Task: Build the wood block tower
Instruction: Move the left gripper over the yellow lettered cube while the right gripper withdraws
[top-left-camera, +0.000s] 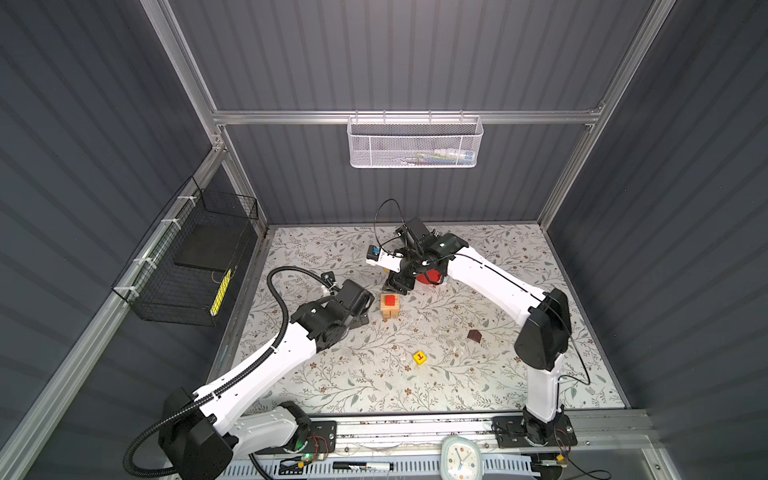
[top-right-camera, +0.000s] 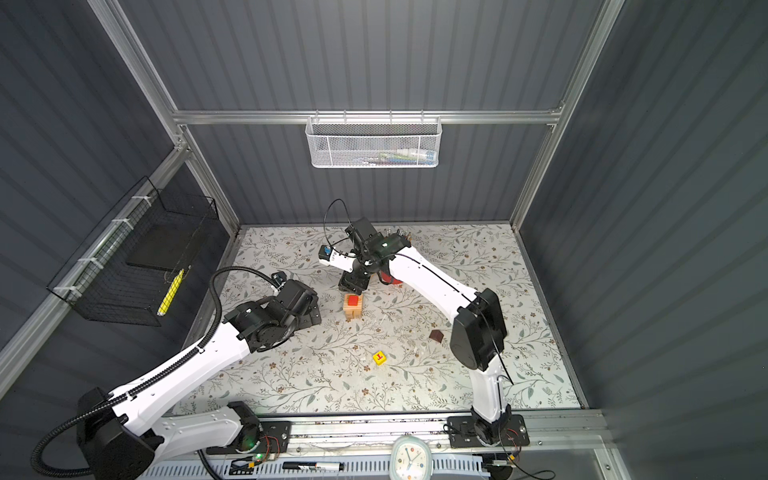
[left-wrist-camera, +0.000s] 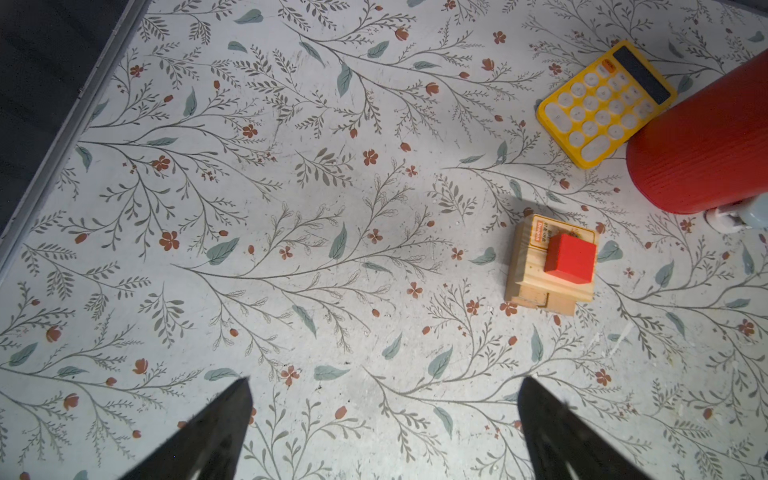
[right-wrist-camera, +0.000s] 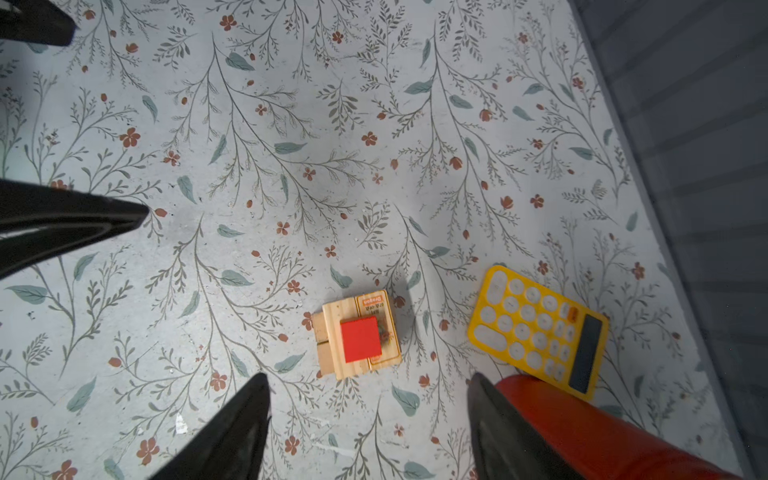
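Just ahead of the right gripper (right-wrist-camera: 368, 376), in its wrist view, the wood block tower (right-wrist-camera: 359, 336) stands on the flowered table (right-wrist-camera: 291, 166). It is a low stack of pale blocks (right-wrist-camera: 332, 357) laid flat, with a red cube (right-wrist-camera: 360, 338) resting on top, near the middle. The right gripper hangs above it with its jaws apart and nothing between them. The tower lies in line with the gap between the two fingers but touches neither.

A red cup (right-wrist-camera: 582, 428) sits close against the outer side of one finger. Whether the two touch is hard to tell, since the cup is blurred there. A yellow calculator (right-wrist-camera: 540, 332) lies flat just beyond the cup, on that same side of the gripper, near the tower without touching it.

The left gripper (left-wrist-camera: 384, 380) is on the other side of the tower, with its jaws spread wide and empty. In its wrist view the tower lies ahead of it and off towards one finger, well clear of the tips.

In both top views two pieces lie loose on the table, apart from the tower and from both grippers. A yellow lettered cube (top-left-camera: 420, 357) lies nearer the arm bases. A dark brown roof piece (top-left-camera: 474, 335) lies beside the right arm's elbow, well behind the right gripper.
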